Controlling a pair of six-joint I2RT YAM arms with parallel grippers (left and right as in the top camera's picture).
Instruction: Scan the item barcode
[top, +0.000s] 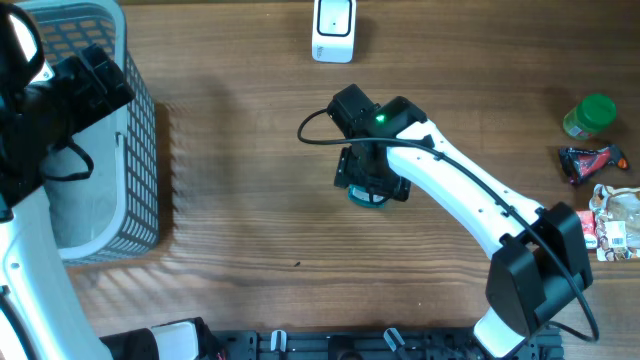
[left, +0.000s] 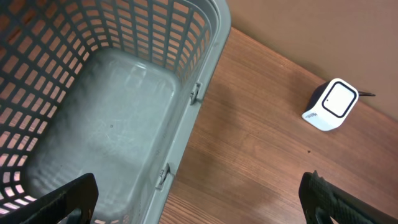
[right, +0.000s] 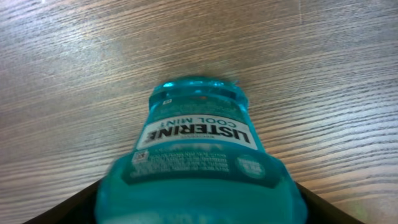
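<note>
Right wrist view: closest to the lens, a translucent teal-blue plastic mouthwash bottle (right: 196, 149) fills the lower frame. Its white and dark label faces the camera and reads upside down. No barcode shows on this face. The black fingers (right: 68, 202) of the right gripper (right: 199, 193) appear as dark wedges in both bottom corners, with the bottle between them. Whether the gripper already presses on the bottle or only straddles it cannot be told. This straddling pose suits a side grasp, which would leave the label faces free to turn toward a reader. Beyond the bottle lies bare brown wood-grain surface (right: 74, 56).

Overhead view: the white right arm (top: 470, 195) reaches in from the near right corner. The bottle sits under its black wrist, near the middle of the surface. At the right edge, well apart, waits a cluster of other goods: a green-lidded jar (top: 590, 113), a dark snack wrapper (top: 590, 160) and pale packets (top: 615, 225), likely items to be scanned.

Left wrist view: the left gripper (left: 199, 183) hangs wide open and empty over a grey slatted plastic basket (left: 205, 56), probably the bin for scanned items.

Farthest away, at the far edge, stands a small white barcode scanner (top: 333, 28) with a dark window. The bottle is well apart from it, so lifting and presenting the barcode appears to be ahead.
</note>
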